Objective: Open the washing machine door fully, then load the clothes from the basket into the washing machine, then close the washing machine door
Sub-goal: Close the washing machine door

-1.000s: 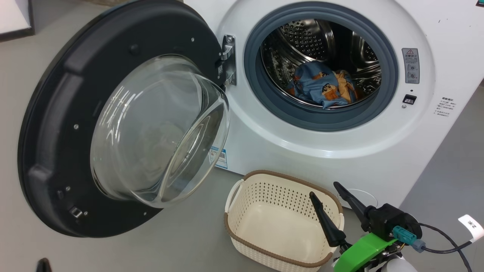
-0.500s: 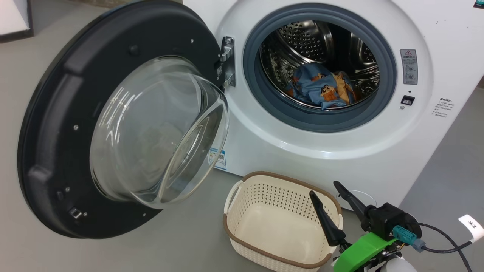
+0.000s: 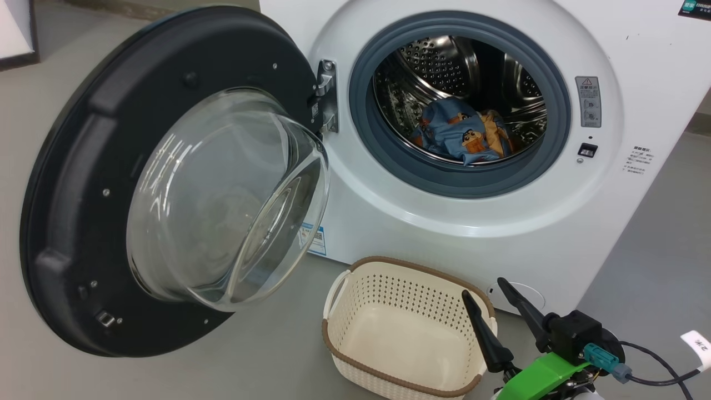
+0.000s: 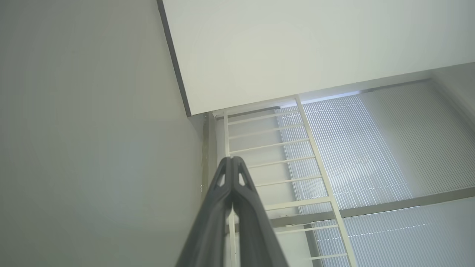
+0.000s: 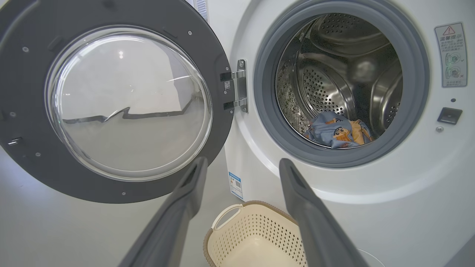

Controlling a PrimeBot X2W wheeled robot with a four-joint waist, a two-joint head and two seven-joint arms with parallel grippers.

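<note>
The washing machine (image 3: 639, 50) (image 5: 389, 215) stands with its door (image 3: 72, 183) (image 5: 29, 107) swung wide to the left, glass bowl bulging out. The clothes (image 3: 464, 136) (image 5: 337, 129), blue fabric with cartoon figures, lie inside the steel drum. On the floor in front sits the basket (image 3: 355, 364) (image 5: 237, 231) with nothing in it. My right gripper (image 3: 483, 286) (image 5: 241, 163) hangs open and holds nothing, just above the basket's right side. In the left wrist view my left gripper (image 4: 232, 158) is shut with nothing between its fingers, pointing away from the machine.
Grey floor (image 3: 266, 355) lies left of the basket, under the open door. A white wall panel (image 4: 297, 48) and a pale railing (image 4: 267, 148) before ribbed panels lie ahead of the left gripper. A cable (image 3: 661, 366) trails from the right wrist.
The whole head view has shifted slightly left and down, so the camera moved. The right gripper sits a little lower in it, still open. Door, clothes and basket have not moved.
</note>
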